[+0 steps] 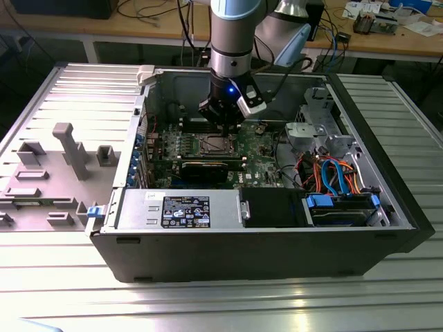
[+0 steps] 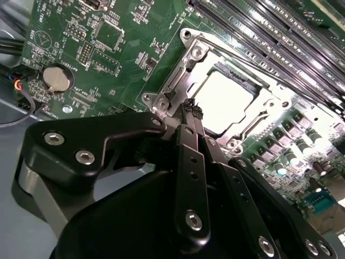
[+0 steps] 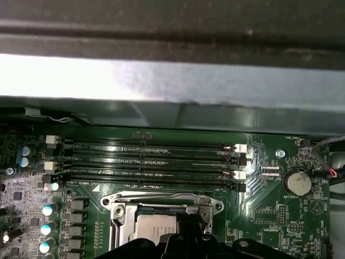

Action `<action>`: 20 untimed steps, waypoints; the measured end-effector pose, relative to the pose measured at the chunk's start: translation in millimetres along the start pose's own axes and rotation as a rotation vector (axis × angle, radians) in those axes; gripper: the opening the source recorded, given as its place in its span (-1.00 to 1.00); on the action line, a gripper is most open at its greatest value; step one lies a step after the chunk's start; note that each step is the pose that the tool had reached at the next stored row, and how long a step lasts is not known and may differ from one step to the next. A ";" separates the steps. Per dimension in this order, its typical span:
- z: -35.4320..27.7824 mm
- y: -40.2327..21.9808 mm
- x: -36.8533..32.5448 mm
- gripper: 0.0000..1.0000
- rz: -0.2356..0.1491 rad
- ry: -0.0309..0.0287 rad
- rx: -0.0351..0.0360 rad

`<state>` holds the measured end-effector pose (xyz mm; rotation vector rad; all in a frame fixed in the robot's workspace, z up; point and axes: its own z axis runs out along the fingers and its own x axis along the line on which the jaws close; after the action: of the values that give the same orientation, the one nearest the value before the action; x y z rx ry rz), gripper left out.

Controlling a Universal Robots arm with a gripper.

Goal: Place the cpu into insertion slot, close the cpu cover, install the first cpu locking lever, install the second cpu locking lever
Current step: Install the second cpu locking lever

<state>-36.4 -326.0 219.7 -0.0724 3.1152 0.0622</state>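
The cpu [image 2: 225,101] lies flat in the insertion slot [image 2: 253,81], its pale metal top showing through the cut-out of the cpu cover [image 2: 190,59]. The cover lies down over the chip. A thin lever rod [image 2: 171,81] runs along one side of the socket. My gripper [image 2: 190,108] is shut, its black fingers pressed together, with the tip at the socket's rim beside the cpu. From outside, the gripper [image 1: 223,124] hangs straight above the socket [image 1: 213,144] inside the open computer case. In the first wrist view the cpu [image 3: 153,226] and cover [image 3: 161,200] sit just past the gripper [image 3: 188,240].
Long memory slots [image 3: 151,162] run beside the socket, with a coin battery [image 3: 296,182] on the green board. A black graphics card [image 1: 208,166] lies in front of the socket. The case wall [image 1: 149,104], power supply [image 1: 183,211] and drive cage [image 1: 325,138] hem in the space.
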 end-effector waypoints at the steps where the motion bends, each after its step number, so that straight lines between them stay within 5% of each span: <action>1: -0.8 -0.1 0.0 -0.79 0.000 -0.0001 0.0000; 5: -5.8 -1.1 -0.1 -0.79 0.000 0.0000 0.0000; 20: -6.1 -2.2 -0.1 -0.79 0.001 0.0000 0.0010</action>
<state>-36.4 -328.4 225.8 -0.0707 3.1153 0.0607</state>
